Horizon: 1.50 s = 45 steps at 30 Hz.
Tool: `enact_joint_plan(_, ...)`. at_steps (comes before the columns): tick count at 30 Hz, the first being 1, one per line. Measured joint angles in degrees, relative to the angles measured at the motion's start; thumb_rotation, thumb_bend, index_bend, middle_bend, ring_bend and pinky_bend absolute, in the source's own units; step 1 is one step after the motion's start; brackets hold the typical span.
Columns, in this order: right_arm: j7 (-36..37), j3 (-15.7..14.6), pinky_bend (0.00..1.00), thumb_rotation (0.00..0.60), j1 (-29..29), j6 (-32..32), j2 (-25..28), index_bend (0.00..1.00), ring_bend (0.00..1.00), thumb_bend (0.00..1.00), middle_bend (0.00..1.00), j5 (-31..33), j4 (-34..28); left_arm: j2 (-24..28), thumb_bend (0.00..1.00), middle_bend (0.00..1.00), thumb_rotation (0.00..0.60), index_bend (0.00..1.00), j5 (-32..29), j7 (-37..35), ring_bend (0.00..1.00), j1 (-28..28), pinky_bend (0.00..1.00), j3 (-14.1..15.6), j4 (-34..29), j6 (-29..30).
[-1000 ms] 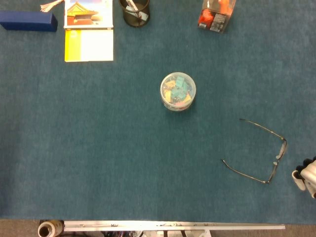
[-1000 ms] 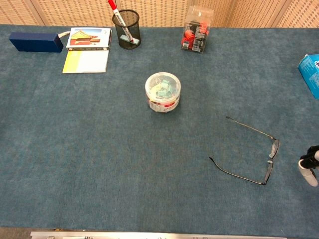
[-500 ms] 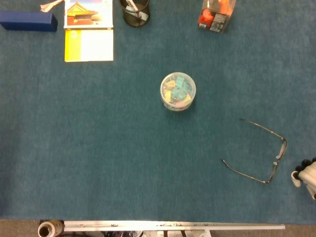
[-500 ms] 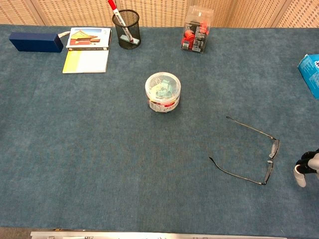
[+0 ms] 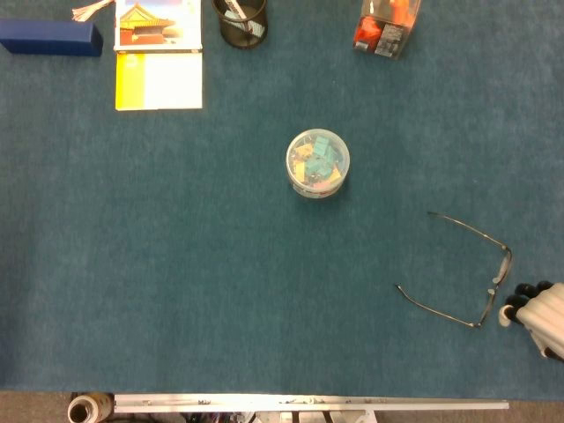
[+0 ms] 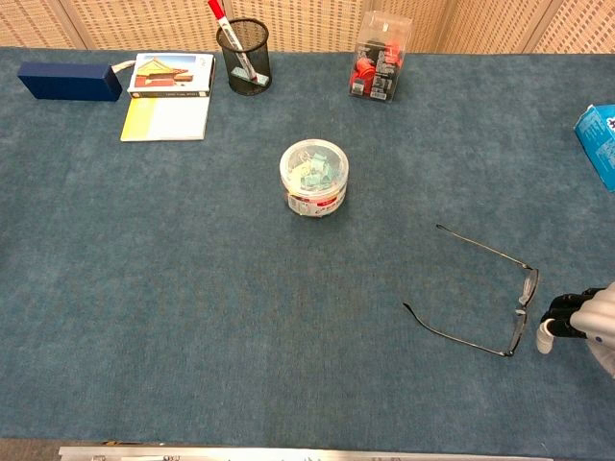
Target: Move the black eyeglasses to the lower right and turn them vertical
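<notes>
The thin black wire-frame eyeglasses [image 5: 480, 264] [image 6: 509, 296] lie flat on the blue felt desk [image 5: 220, 264] [image 6: 192, 288], lower right area. Both temple arms are unfolded and stretch out to the left, with the lens front on the right side, running roughly up-down.

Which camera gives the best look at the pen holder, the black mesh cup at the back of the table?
The chest view: the pen holder shows whole, from the side, with a red pen sticking out. The head view cuts its far rim off at the frame's top edge.
</notes>
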Motion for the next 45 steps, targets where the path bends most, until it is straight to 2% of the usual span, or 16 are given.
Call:
enact_joint_plan(21,-0.15,-0.05,0.25,0.6,1.36,-0.5,-3.02,0.3,0.14,1.0,0.26,0.28,0.69,0.3,0.38,0.54,0.6,0.48,0.14,-0.56,0.4,0.2,0.53,-0.09,-0.12,0.28)
enact_joint_plan(45,5.48,0.87,0.18,0.6,1.39,3.76,-7.83,0.24,0.1,1.0,0.21,-2.68,5.1,0.52,0.38,0.54,0.6,0.48,0.17,-0.92,0.4,0.31,0.53,-0.15,-0.19,0.36)
